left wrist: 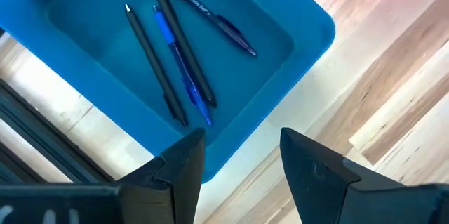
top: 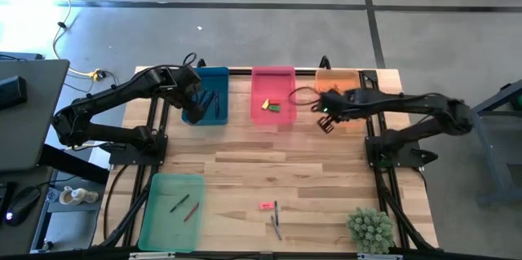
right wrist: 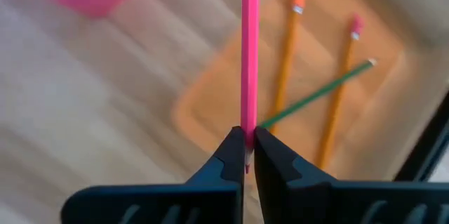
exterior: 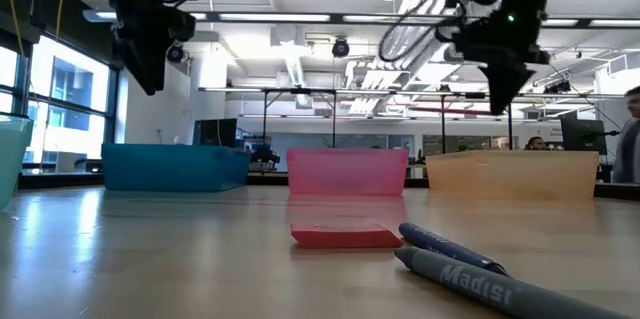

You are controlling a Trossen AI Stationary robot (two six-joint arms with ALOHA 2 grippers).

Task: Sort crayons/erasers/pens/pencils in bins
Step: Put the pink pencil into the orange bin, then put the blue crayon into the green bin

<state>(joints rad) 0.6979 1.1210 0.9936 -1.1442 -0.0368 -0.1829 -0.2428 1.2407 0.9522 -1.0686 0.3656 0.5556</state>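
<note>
The right gripper (right wrist: pixel 246 155) pinches a pink pencil (right wrist: pixel 250 48) above the orange bin (right wrist: pixel 210 104), probably to drop it there, while the left gripper (left wrist: pixel 242 164) hangs open over the blue bin (left wrist: pixel 309 27).

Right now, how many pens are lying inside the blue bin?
4: all lie in the blue bin, three close together lengthwise, one angled apart toward a corner. None looks hidden.
</note>
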